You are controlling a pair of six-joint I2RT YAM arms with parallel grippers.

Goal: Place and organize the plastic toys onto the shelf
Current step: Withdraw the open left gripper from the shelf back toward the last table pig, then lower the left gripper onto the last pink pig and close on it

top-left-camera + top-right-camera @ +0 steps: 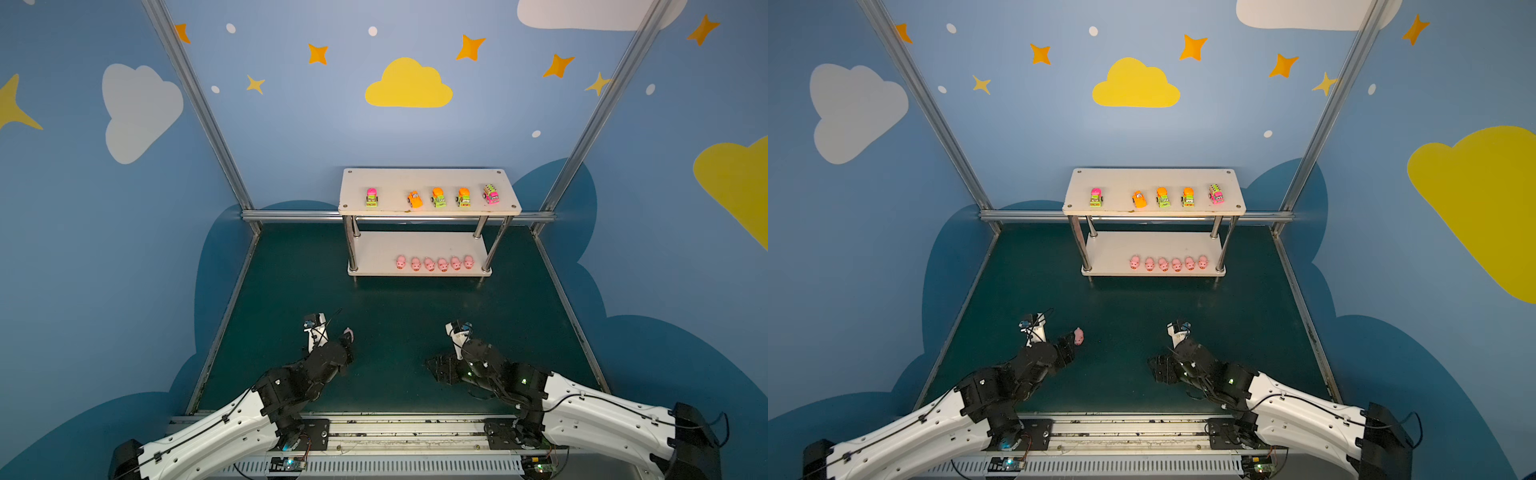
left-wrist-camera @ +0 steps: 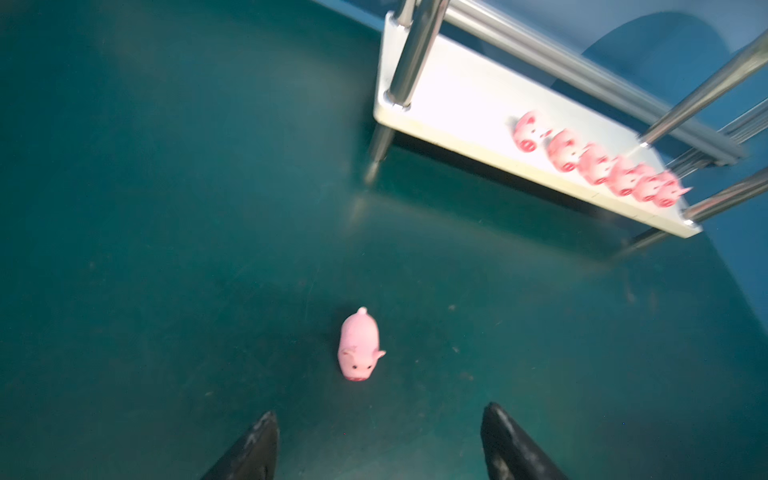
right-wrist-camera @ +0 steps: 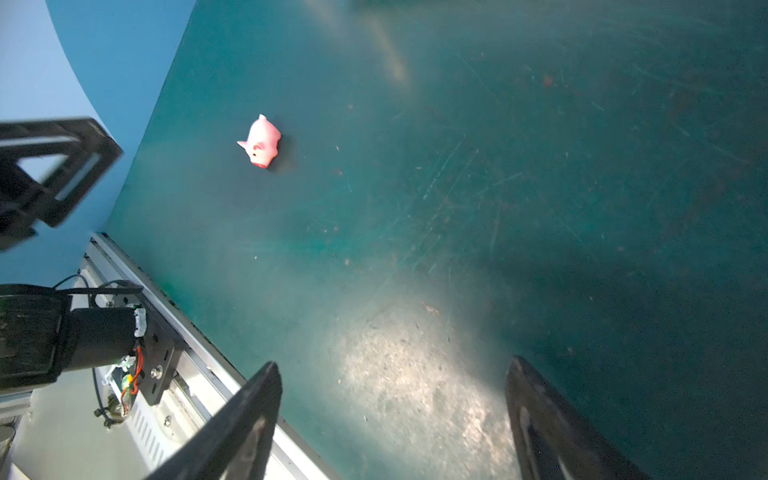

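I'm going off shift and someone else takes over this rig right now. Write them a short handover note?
Left gripper: open, empty; the loose pig lies on the green mat just ahead of its fingertips.
Right gripper: open, empty, over bare mat.
Shelf: five vehicles in a row on the top board, six pigs in a row on the lower board.
Done: eleven toys shelved.
Left: the loose pig, probably best set beside the pig row.
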